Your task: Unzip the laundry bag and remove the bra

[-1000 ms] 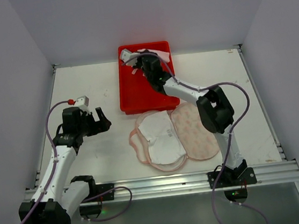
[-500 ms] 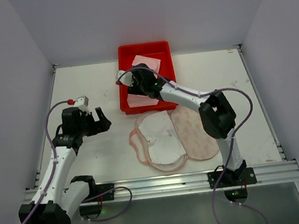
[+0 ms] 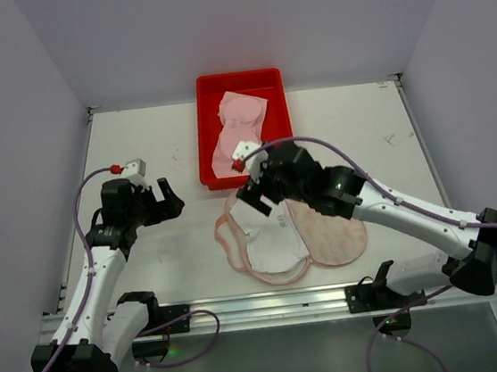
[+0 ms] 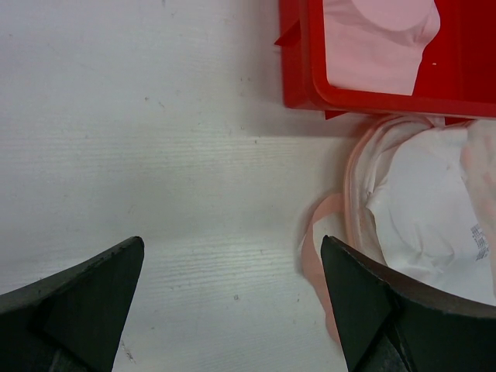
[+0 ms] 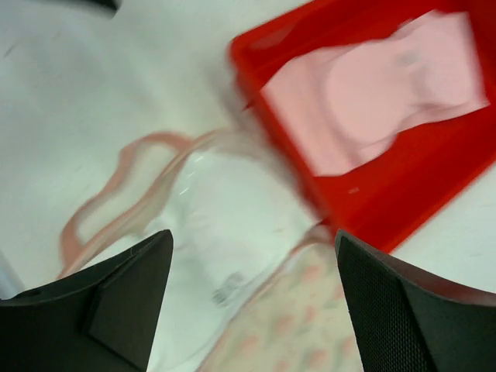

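The bra [image 3: 240,126], pale pink and white, lies loose in the red tray [image 3: 214,174]; it also shows in the left wrist view [image 4: 380,39] and the right wrist view [image 5: 372,93]. The laundry bag [image 3: 325,227] lies spread open just in front of the tray, white lining [image 3: 268,238] up on the left half and pale pink print on the right half. My right gripper [image 3: 254,199] hovers open over the bag's far edge with nothing between its fingers [image 5: 252,302]. My left gripper [image 3: 171,199] stands open over bare table left of the bag [image 4: 232,310].
The bag's pink edge trim [image 4: 322,232] curls out on the table toward my left gripper. The tray's near wall [image 4: 403,101] almost touches the bag's far edge. Walls close the table in at the left, right and back.
My right gripper has opened and let the bra drop into the red tray, then pulled back toward me to above the open bag. The left arm has stayed still.
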`<state>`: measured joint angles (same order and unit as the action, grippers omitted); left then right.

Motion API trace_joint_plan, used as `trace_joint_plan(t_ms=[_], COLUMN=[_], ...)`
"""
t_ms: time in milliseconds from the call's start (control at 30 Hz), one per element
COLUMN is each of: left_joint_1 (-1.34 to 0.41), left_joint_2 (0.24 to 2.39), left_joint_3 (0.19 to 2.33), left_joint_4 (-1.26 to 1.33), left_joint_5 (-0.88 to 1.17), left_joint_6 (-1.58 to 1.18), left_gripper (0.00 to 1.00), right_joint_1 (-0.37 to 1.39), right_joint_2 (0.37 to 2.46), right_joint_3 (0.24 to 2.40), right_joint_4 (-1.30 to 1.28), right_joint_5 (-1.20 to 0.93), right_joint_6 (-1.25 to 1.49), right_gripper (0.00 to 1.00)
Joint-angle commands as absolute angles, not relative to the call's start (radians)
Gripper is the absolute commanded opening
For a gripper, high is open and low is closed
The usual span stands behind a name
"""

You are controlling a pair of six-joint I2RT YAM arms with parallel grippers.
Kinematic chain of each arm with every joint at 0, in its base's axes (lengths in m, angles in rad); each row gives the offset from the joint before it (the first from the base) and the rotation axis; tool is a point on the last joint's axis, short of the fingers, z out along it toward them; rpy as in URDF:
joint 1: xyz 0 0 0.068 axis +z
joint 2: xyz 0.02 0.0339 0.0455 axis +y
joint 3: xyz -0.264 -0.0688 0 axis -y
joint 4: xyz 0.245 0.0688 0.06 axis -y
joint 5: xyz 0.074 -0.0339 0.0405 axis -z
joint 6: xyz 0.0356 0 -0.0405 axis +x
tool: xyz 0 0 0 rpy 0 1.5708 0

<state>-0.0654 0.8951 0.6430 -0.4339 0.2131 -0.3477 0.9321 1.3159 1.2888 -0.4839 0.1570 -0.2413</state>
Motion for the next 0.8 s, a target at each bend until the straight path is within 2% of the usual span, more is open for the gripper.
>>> trace_joint_plan(t_ms=[0,200,533,767], left_joint_1=[-0.057,-0.057,-0.057,-0.055], left_joint_2=[0.888,0.884,0.882,0.882], left_joint_3=[0.638,0.637,0.635,0.635], left_joint_4=[-0.417,-0.417,-0.419,-0.417], left_joint_5=[0.229,0.226,0.222,0.227], left_joint_6=[-0.339,-0.341,-0.341,-0.341], left_gripper=[1.0,1.0,1.0,1.0], right_joint_1=[1.043,1.201,1.31,1.336], right_joint_2=[1.31,1.298,1.551,1.608], right_joint_3=[1.1,0.895,0.976,0.973], right_joint_4=[-0.557,-0.526,-0.555,-0.542], right_joint_5=[0.11,0.15,0.221,0.245], right_joint_6=[-0.019,0.116,0.137,0.161], right_gripper=[0.86,0.86,0.83,0.79])
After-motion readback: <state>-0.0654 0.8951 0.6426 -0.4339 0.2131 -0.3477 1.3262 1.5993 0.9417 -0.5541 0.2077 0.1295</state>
